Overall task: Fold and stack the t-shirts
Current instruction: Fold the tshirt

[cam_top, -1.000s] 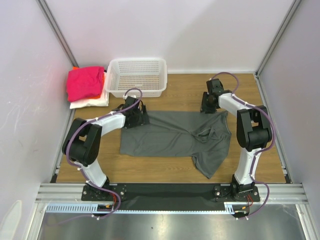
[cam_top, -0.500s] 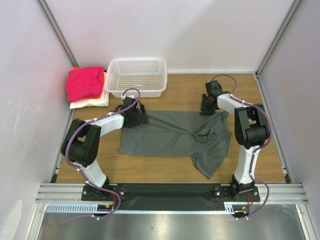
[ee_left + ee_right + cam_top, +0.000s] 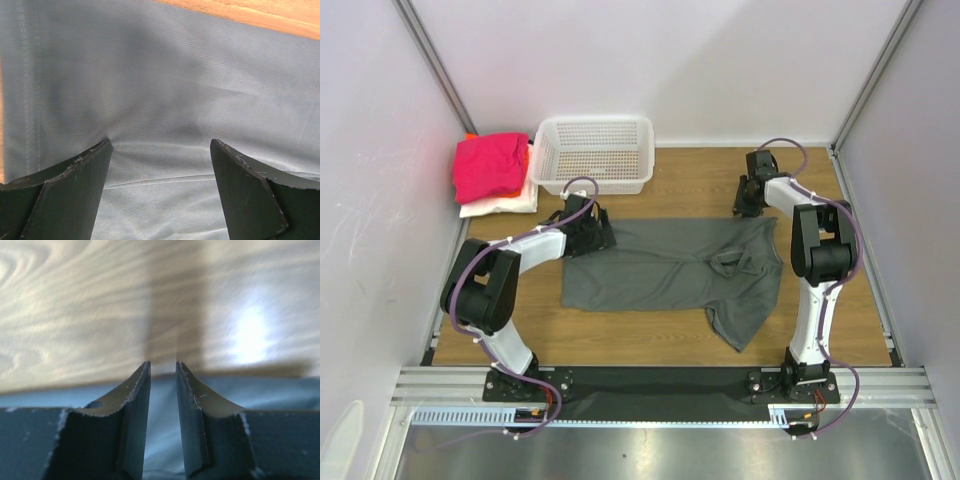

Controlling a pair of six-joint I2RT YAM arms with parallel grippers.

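A dark grey t-shirt [image 3: 660, 270] lies spread across the wooden table, with one sleeve trailing toward the near edge. My left gripper [image 3: 595, 232] is down on its far left corner. Its jaws stand wide open [image 3: 160, 145] with grey cloth [image 3: 165, 90] flat between them. My right gripper [image 3: 752, 195] is at the far right, just past the shirt's far edge. Its jaws [image 3: 163, 364] are narrowed to a small gap. Grey cloth [image 3: 280, 392] lies under them and wood beyond the tips; nothing looks pinched. A pink t-shirt [image 3: 490, 165] tops a pile with white [image 3: 500, 205] beneath, far left.
A white mesh basket [image 3: 590, 185] stands at the back, left of centre, close to my left gripper. Pale walls enclose the table on three sides. Bare wood [image 3: 690, 190] shows behind the shirt and along its near side.
My right gripper has moved back and to the right, off the shirt's far right corner toward the rear, narrowing slightly. The shirt shifted a little to the right. The left gripper stayed put.
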